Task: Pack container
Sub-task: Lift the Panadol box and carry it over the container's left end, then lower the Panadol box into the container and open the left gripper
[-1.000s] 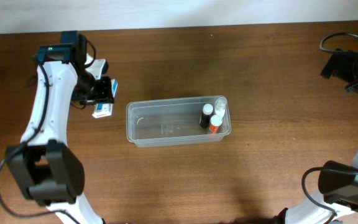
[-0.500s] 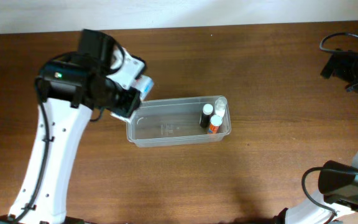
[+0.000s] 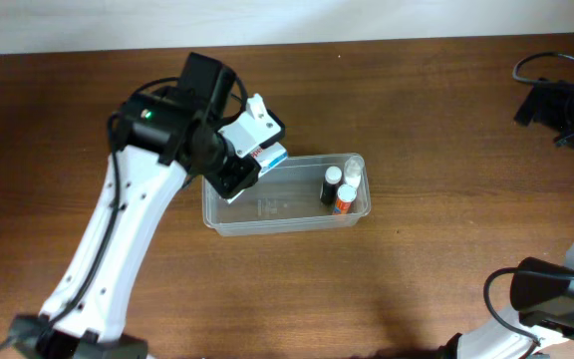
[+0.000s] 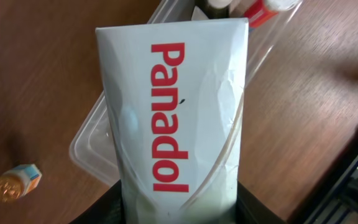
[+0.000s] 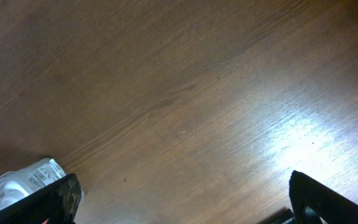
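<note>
The container (image 3: 267,226) is a clear shallow tub at the table's middle. Three small bottles (image 3: 339,186) stand at its right end. My left gripper (image 3: 239,163) is shut on a white Panadol box (image 3: 266,150) and holds it above the tub's back left part. In the left wrist view the box (image 4: 176,106) fills the middle between my fingers (image 4: 179,208), with the container (image 4: 91,149) below it. My right gripper (image 5: 185,199) is open and empty, far off at the table's right back (image 3: 551,105).
A small orange-capped bottle (image 4: 14,183) stands on the table outside the tub's near end, in the left wrist view; my arm hides it from overhead. A corner of the container (image 5: 17,180) shows in the right wrist view.
My left arm has swung right with the box, from the table left of the container to above its left end. The right arm has not moved.
</note>
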{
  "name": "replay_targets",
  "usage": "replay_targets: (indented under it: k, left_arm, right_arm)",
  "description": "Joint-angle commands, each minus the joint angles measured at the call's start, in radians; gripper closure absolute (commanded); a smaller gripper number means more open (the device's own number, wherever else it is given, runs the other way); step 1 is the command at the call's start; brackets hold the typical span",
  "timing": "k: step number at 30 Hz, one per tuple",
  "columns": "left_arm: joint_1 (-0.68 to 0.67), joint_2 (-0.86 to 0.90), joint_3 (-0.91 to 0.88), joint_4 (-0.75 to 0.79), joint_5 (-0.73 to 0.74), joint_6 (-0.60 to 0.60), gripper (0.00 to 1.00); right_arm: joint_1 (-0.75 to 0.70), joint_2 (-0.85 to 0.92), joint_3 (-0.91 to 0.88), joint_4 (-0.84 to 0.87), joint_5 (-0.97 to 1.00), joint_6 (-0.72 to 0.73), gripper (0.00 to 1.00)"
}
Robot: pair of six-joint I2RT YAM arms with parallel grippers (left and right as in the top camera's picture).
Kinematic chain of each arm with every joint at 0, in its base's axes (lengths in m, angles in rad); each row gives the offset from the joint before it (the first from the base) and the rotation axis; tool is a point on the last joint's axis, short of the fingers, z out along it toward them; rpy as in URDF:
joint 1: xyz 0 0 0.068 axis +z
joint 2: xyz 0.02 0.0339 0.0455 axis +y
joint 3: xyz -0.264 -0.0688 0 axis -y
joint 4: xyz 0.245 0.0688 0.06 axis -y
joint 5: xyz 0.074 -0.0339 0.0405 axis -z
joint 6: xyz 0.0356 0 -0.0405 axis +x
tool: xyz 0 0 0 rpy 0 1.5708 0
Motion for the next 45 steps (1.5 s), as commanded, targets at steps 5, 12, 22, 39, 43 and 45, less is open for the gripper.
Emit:
replay_targets:
  k: [5, 12, 22, 39, 43, 45]
  left_arm:
    - [-0.002, 0.146, -0.002, 0.014, 0.018, 0.117, 0.56]
    - [-0.002, 0.248, -0.002, -0.011, -0.024, 0.236, 0.63]
    - [-0.001, 0.331, -0.002, -0.014, -0.065, 0.256, 0.65]
    - [0.001, 0.372, -0.066, 0.107, -0.106, 0.364, 0.64]
    - [0.001, 0.372, -0.068, 0.124, -0.105, 0.380, 0.59]
    - [0.001, 0.372, -0.072, 0.133, -0.105, 0.383, 0.59]
  right_arm:
    - [-0.007, -0.003, 0.003, -0.005, -0.002, 0.008, 0.02]
    - [-0.007, -0.003, 0.003, -0.005, -0.002, 0.008, 0.02]
    - [-0.007, -0.003, 0.003, -0.005, -0.002, 0.008, 0.02]
    - [-0.007, -0.003, 0.003, -0.005, -0.002, 0.009, 0.02]
    - [-0.007, -0.003, 0.003, -0.005, -0.002, 0.008, 0.02]
    - [-0.007, -0.003, 0.003, -0.005, -0.002, 0.008, 0.02]
